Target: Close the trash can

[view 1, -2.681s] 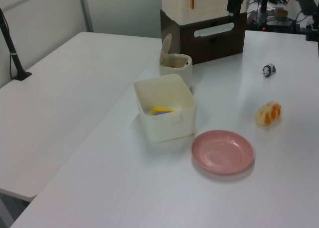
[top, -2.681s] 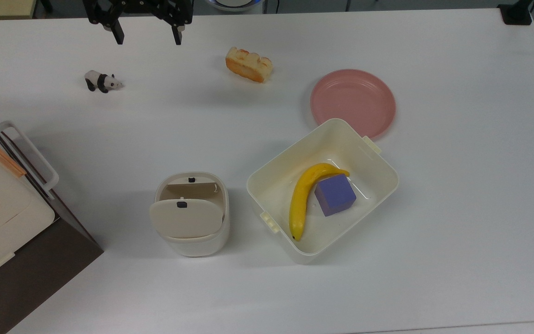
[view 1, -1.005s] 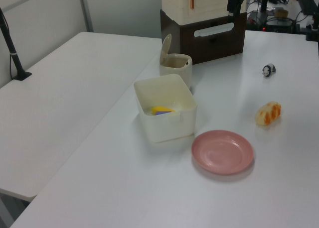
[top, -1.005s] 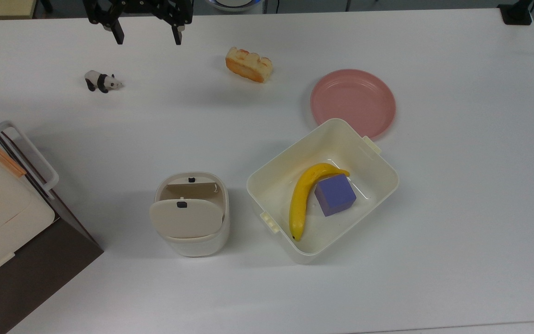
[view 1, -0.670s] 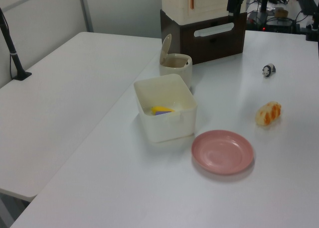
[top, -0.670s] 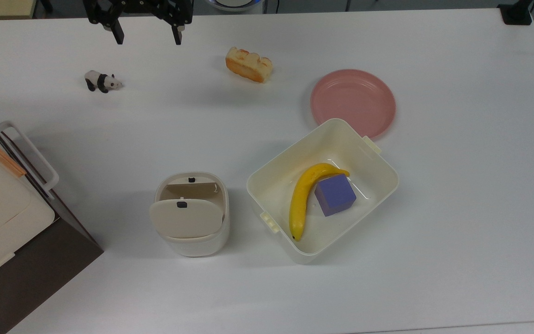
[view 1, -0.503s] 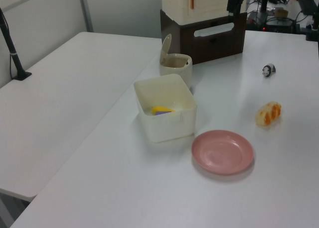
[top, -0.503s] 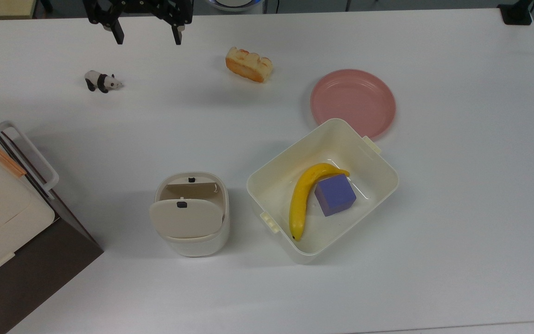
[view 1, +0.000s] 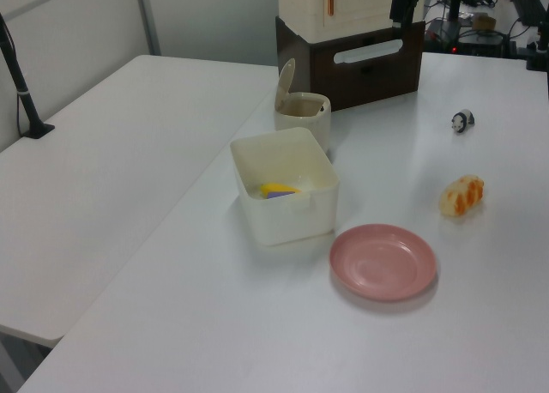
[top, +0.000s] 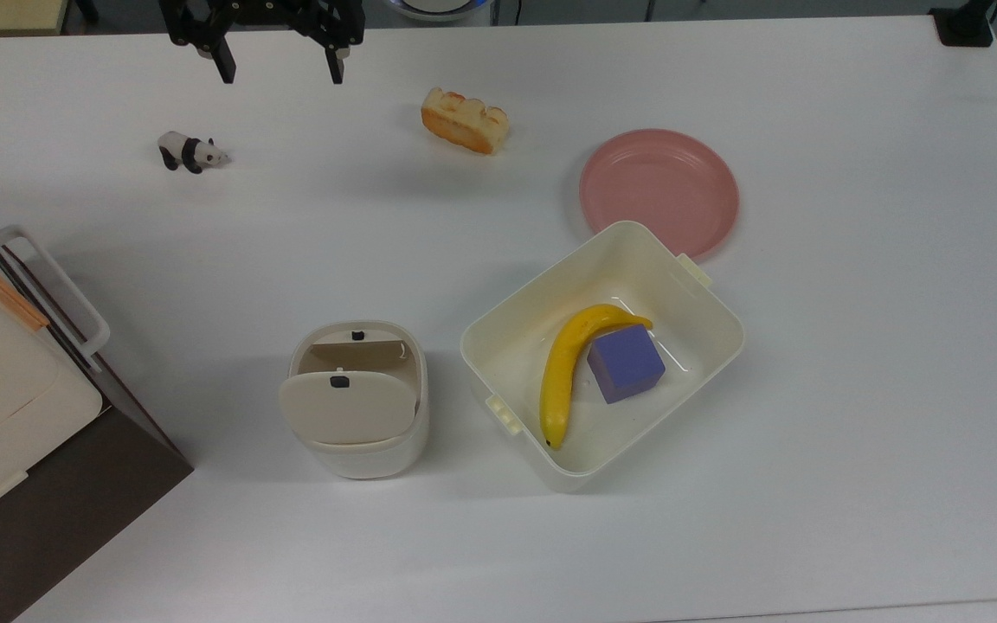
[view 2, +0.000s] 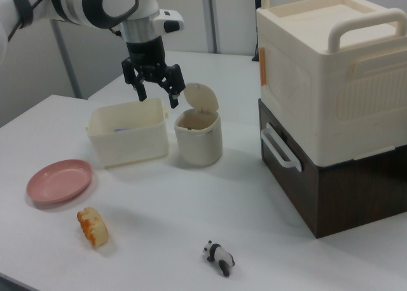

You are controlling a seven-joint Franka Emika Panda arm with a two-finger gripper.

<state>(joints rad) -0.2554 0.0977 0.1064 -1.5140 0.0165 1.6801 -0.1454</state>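
So the big cream storage box (view 2: 331,81) on its dark base fills the right view's right. The white table (top: 853,389) carries the tub (top: 697,346) with the banana (top: 561,372), and just beside it, on the top view's left, the trash can (top: 360,454), lid (top: 344,408) propped up. The gripper (top: 280,69) hangs at the top view's far edge, claw spread, nothing in it. Risk I'd guess: coming in low could shove the light can over or into the tub instead of tipping the lid down.
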